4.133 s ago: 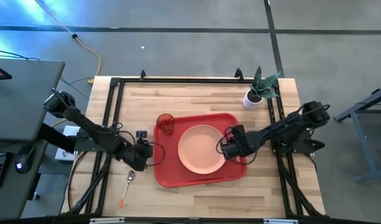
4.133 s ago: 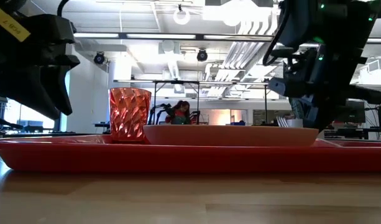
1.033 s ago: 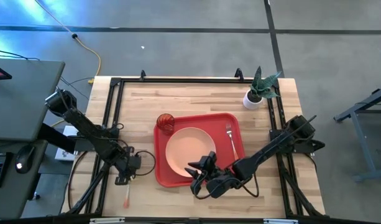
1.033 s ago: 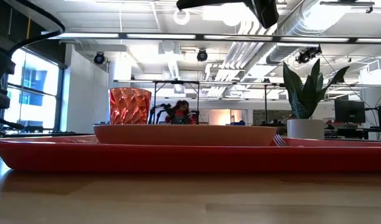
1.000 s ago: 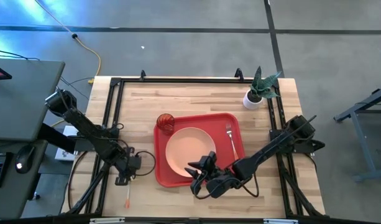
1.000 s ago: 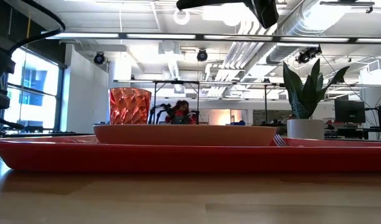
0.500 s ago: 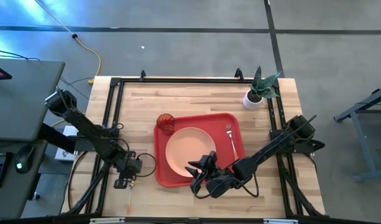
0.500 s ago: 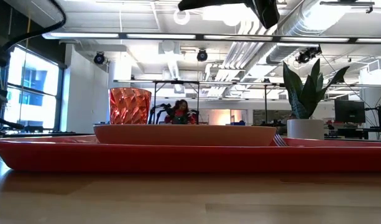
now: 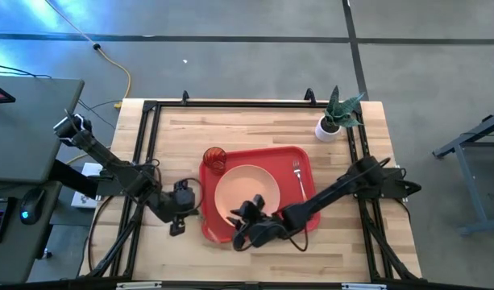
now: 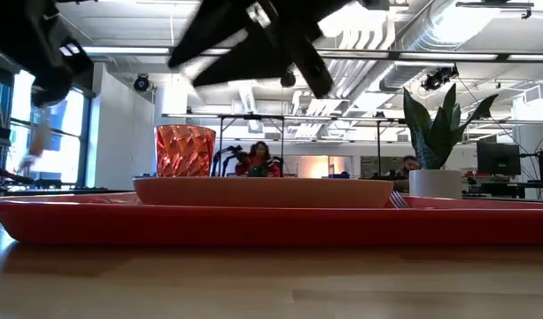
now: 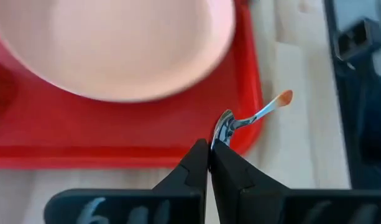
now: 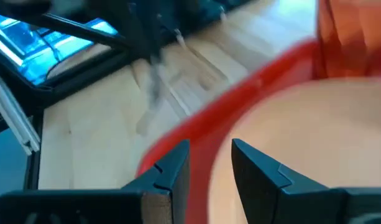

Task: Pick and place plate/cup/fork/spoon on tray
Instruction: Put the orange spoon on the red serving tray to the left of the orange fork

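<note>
your left gripper (image 11: 208,152) is pinching the spoon (image 11: 240,121) by its bowl, fingers clamped tight, and is hanging just off the tray's (image 9: 303,155) left edge, the orange handle sticking out over the bare table (image 9: 255,121). your right gripper (image 12: 209,158) is hovering over the tray's front left corner at the plate's (image 9: 247,195) near rim, its fingers standing a little apart and holding nothing. the plate is sitting in the middle of the tray, the cup (image 9: 215,159) is standing in the far left corner, and the fork (image 9: 299,181) is lying along the right side beside the plate.
</note>
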`<action>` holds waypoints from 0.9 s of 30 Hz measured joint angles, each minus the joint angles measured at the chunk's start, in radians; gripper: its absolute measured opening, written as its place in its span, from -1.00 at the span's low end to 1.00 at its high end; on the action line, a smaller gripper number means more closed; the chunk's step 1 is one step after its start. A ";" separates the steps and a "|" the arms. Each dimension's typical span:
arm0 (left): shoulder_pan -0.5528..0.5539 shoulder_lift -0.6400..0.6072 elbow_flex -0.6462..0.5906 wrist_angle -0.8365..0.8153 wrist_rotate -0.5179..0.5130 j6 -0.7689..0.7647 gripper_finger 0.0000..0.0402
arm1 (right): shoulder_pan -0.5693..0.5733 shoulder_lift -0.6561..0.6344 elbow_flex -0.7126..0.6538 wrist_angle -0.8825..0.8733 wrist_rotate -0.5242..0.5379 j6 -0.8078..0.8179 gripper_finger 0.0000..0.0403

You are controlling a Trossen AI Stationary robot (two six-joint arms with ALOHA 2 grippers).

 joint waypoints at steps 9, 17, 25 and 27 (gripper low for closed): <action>0.018 0.004 0.002 0.033 -0.169 0.030 -0.99 | -0.021 0.042 0.186 -0.110 -0.067 -0.160 -0.45; 0.017 0.003 0.002 0.153 -0.206 0.128 -0.99 | -0.087 0.044 0.171 -0.195 -0.222 -0.095 -0.45; 0.017 0.003 0.002 0.158 -0.244 0.156 -0.99 | -0.101 0.043 0.171 -0.239 -0.283 -0.058 -0.45; 0.017 0.003 0.002 0.158 -0.246 0.156 -0.99 | -0.102 0.043 0.171 -0.240 -0.287 -0.055 -0.47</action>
